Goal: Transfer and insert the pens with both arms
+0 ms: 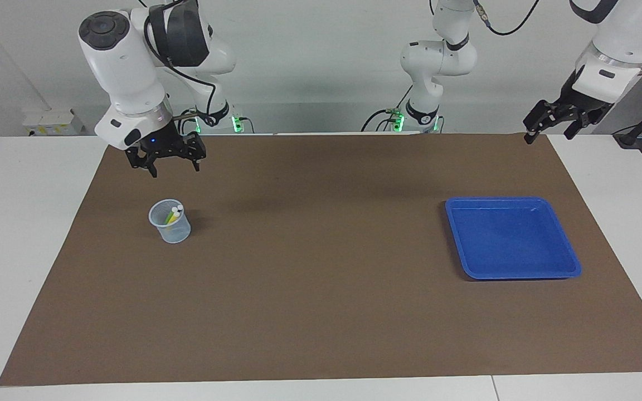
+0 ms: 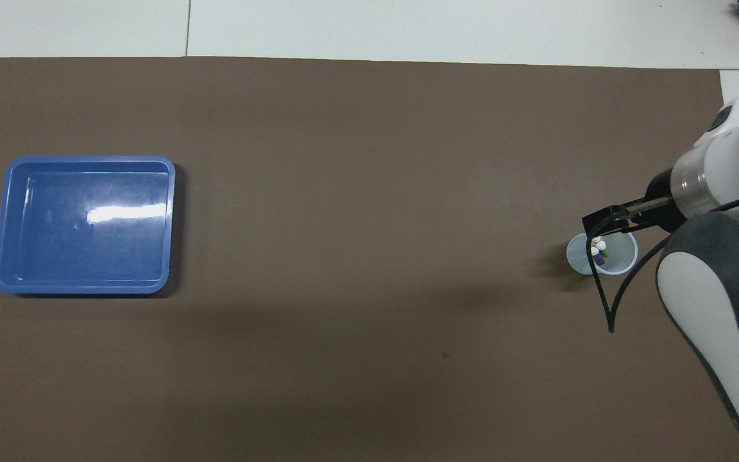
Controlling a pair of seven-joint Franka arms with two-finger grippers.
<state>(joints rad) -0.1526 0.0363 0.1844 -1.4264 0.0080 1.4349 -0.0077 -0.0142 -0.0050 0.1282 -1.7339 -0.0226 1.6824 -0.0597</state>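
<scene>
The right arm bends down from its base, wrist vertical, and its right gripper (image 1: 169,161) hangs in the air with its fingers (image 1: 152,169) spread apart, pointing down and holding nothing. The left arm slants in from its own side, its left gripper (image 1: 549,125) raised, pointing straight down, fingers apart and empty.

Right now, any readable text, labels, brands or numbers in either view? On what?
None readable.
Tray: no label or print visible.
Cup holding the pens: no visible print; any pen markings are too small to tell.
Mat: plain.
Right gripper and left gripper: no legible marks.
</scene>
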